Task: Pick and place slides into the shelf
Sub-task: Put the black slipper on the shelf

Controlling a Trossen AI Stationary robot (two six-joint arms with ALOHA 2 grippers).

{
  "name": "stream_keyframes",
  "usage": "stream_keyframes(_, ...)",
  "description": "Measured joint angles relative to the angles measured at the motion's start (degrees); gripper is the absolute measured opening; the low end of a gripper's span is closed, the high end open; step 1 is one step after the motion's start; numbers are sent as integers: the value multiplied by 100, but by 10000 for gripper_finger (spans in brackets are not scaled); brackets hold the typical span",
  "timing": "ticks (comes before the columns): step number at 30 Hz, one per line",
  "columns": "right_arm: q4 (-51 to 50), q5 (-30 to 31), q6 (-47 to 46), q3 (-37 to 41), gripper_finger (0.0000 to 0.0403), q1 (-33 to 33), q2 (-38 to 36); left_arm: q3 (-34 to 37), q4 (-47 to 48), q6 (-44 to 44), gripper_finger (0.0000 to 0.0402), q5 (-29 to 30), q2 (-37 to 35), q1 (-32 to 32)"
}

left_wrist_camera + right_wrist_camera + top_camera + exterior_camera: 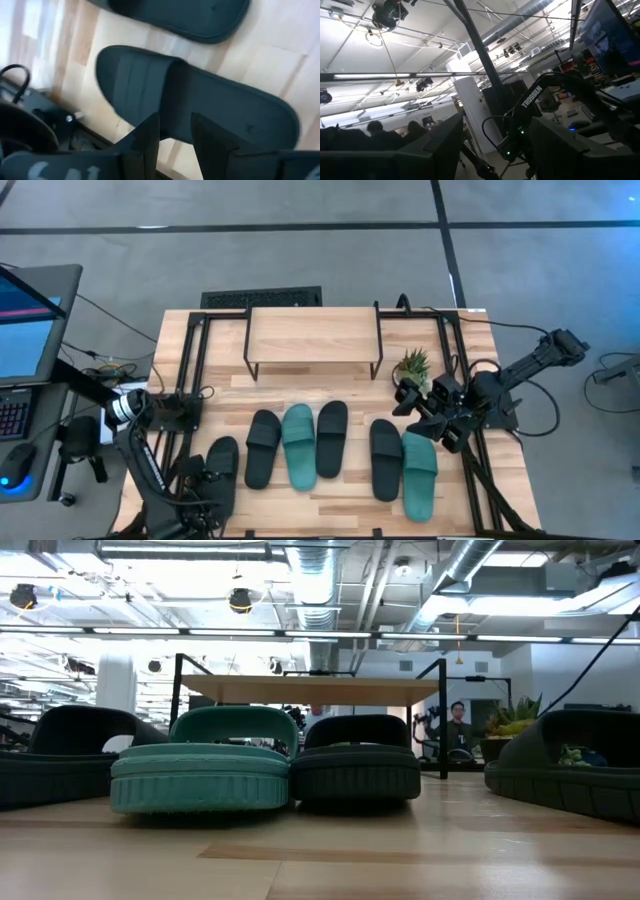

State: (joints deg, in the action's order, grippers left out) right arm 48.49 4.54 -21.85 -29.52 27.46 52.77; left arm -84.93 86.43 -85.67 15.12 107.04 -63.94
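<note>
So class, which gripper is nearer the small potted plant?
Right. The right gripper hovers just beside the potted plant; the left gripper is across the table, over a black slide.

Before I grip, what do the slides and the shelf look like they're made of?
The slides: probably moulded rubber or foam, matte, with ribbed sole edges in the low view. The shelf: light wooden plank top with visible grain, on thin black legs, likely metal wire.

Open-plan robotics lab, exposed ceiling ducts, strip lights, monitor, seated person
</note>
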Motion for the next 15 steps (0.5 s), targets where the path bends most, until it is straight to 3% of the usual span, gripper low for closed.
stream_keyframes(8,-33,-2,2,0,214,70,0,-4,-146,713,61,121,286,-9)
stream_keyframes(15,-52,-2,4,0,214,66,0,-4,-83,561,53,317,326,-11)
